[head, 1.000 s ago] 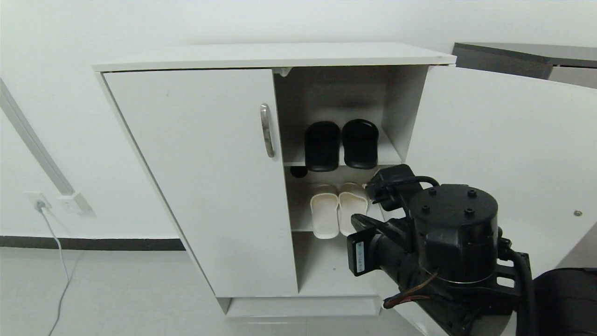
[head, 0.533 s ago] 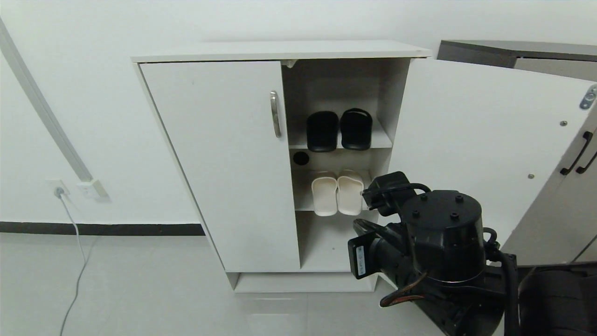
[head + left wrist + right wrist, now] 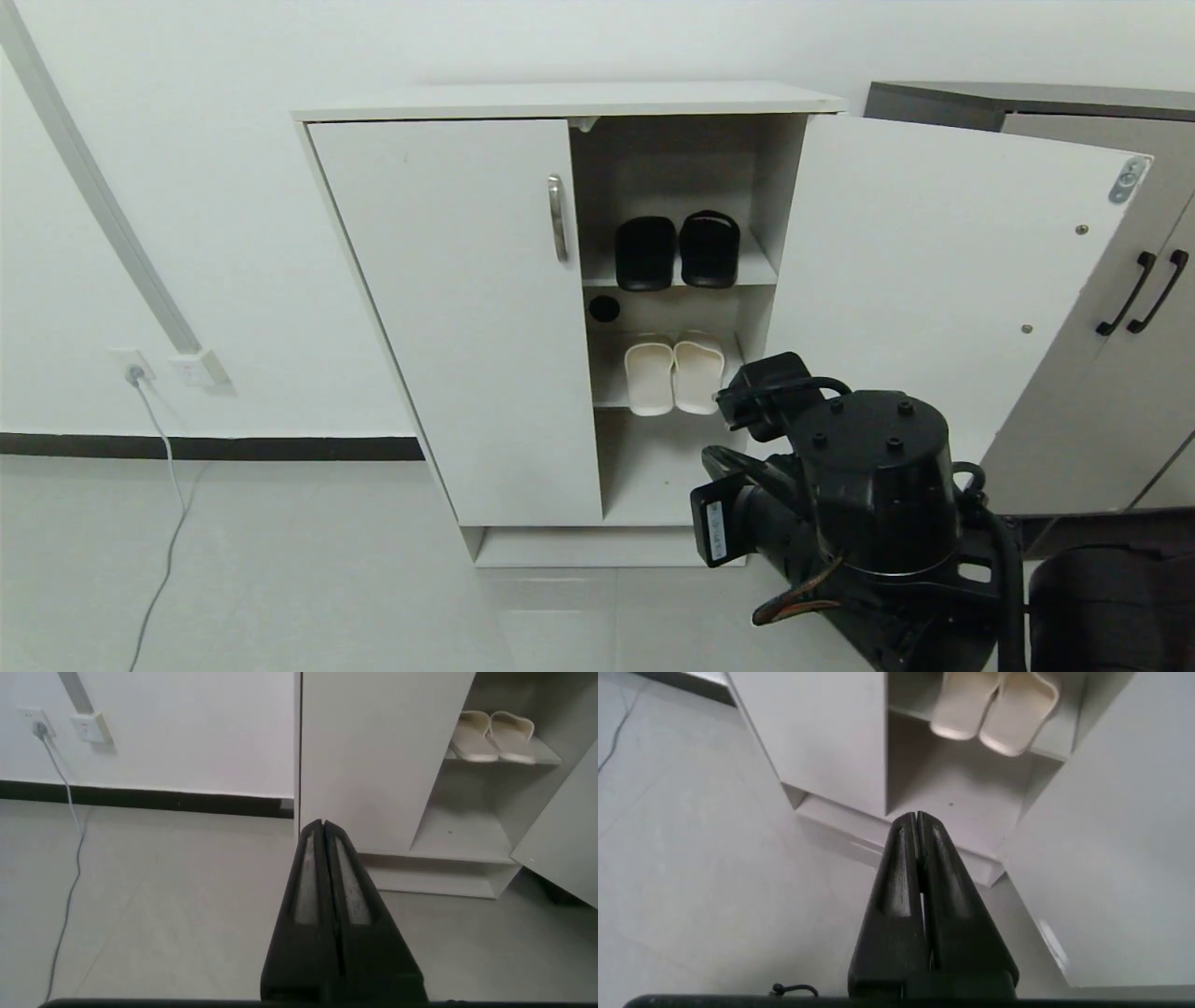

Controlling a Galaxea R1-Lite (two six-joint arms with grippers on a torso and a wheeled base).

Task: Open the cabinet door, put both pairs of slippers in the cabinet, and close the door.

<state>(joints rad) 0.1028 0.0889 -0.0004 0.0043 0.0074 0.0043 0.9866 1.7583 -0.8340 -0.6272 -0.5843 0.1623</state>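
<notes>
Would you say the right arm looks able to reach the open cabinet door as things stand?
Probably yes. The open door stands on that arm's own side, and nothing lies between it and the shut, empty right claw.

Cabinet (image 3: 448, 308) seen white. Upper slippers (image 3: 644, 254) black, lower slippers (image 3: 649, 378) cream. Neighbouring cupboard (image 3: 1074, 420) grey, handles (image 3: 1134, 291) black. Floor (image 3: 280, 579) pale grey.
</notes>
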